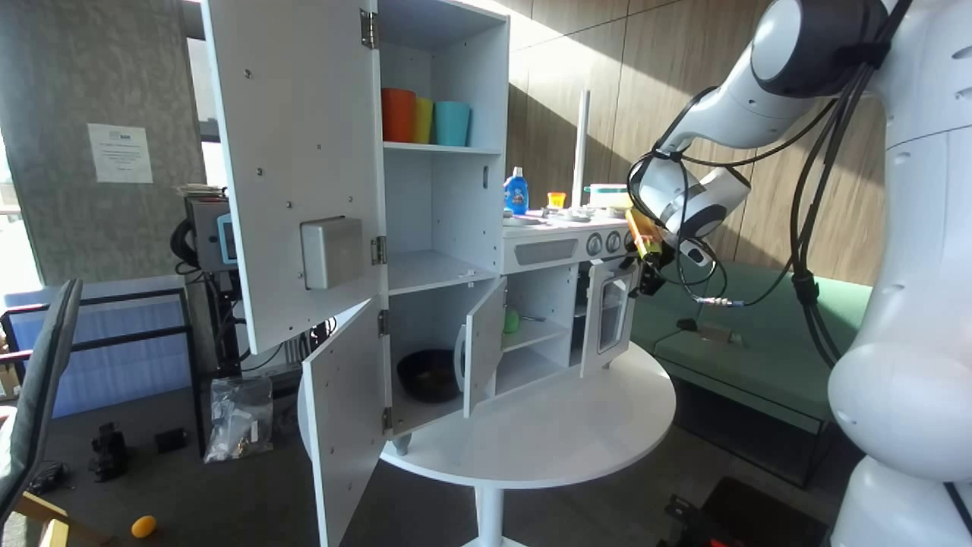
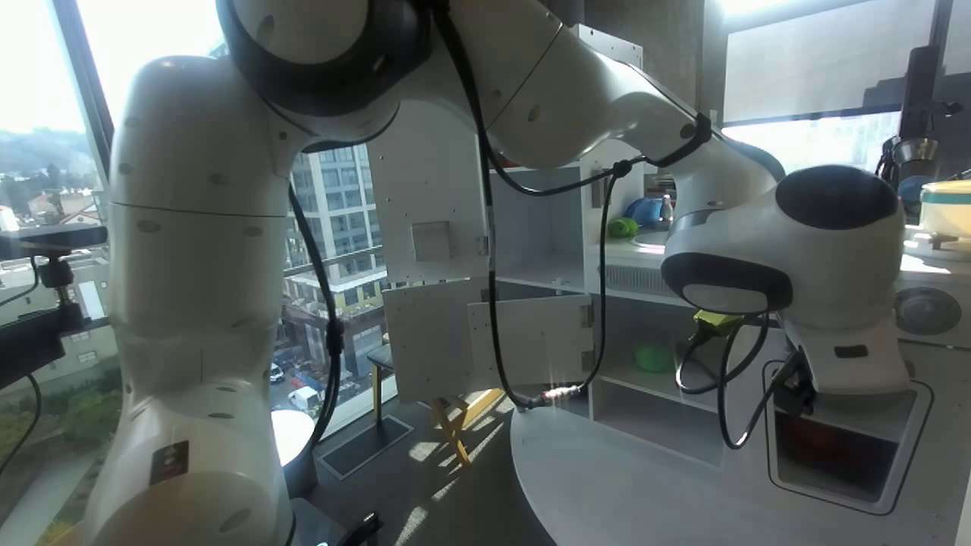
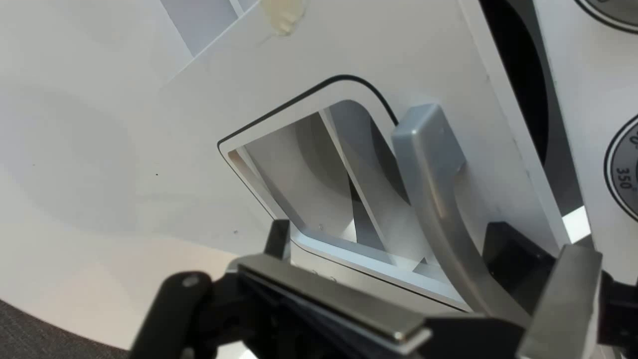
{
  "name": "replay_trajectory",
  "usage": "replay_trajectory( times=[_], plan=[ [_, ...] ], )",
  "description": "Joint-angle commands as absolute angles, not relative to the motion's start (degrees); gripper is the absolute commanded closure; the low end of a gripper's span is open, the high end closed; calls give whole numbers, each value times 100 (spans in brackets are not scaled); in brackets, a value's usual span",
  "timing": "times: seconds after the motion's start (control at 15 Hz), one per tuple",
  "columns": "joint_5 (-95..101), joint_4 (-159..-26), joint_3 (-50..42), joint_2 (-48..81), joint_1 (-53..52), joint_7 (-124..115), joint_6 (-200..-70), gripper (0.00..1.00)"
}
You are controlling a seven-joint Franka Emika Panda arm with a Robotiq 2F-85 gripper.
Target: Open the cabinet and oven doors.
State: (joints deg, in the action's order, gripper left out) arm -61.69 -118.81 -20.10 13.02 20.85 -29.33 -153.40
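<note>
I judge the oven door (image 1: 610, 315) to be a light, stiff board on a hinge, so a gentle pull should swing it. Its pane (image 3: 319, 169) may be thin, and I'd keep pressure off it. I'd take hold of the handle (image 3: 438, 199) in the middle of its bow, one jaw on each side; the finish looks smooth, so a skewed grip could slide. The door stands partly out, well apart from the cabinet (image 1: 463, 205), with a dark gap between its edge and the dials (image 3: 625, 167). My pincer (image 3: 473, 311) is spread wide and grips nothing that I can see. In the wrist view the door lies just ahead of it, and the handle's near end runs into the space between the jaws; I can't tell whether they touch it. The cabinet's upper door (image 1: 296, 159) and lower door (image 1: 349, 425) both stand well out, so I reckon widening the oven door is what's left.
</note>
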Motion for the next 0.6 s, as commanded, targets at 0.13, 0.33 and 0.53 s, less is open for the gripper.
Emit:
replay_trajectory(
  times=[0.13, 0.33, 0.53],
  plan=[
    [-5611, -12007, -2230, 1273, 2070, -3062, -16095, 0],
    [-5865, -12066, -2206, 1024, 2230, -2832, -15840, 0],
    [-6068, -12080, -2241, 852, 2361, -2725, -15510, 0]
  ],
)
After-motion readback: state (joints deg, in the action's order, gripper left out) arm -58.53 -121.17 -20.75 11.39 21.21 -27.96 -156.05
